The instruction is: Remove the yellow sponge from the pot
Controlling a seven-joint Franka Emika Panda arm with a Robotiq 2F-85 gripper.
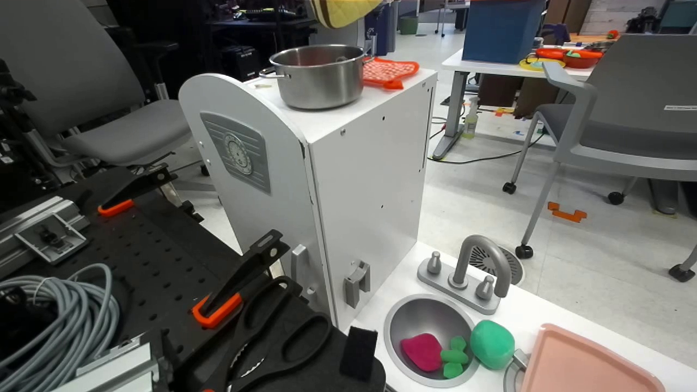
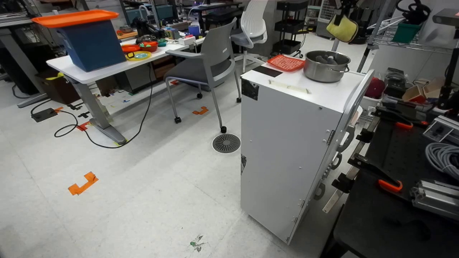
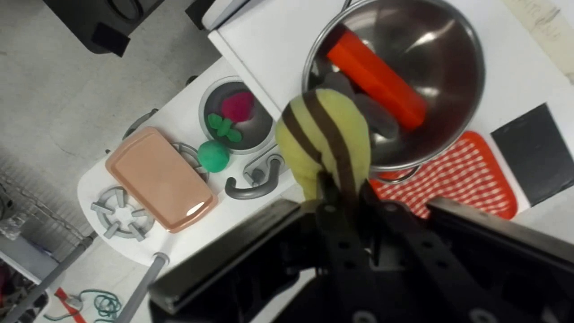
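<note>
We had the tool clamped firmly on the striped yellow sponge, which hung in the air, higher than the pot; inside the pot we saw a red block and something grey.

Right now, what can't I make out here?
Yellow sponge: cut off by the top edge in an exterior view.
Red block: hidden by the pot in both exterior views.
Grey shapes: partly behind the sponge, wrist view.
Writing on the tape: too blurred, wrist view.
</note>
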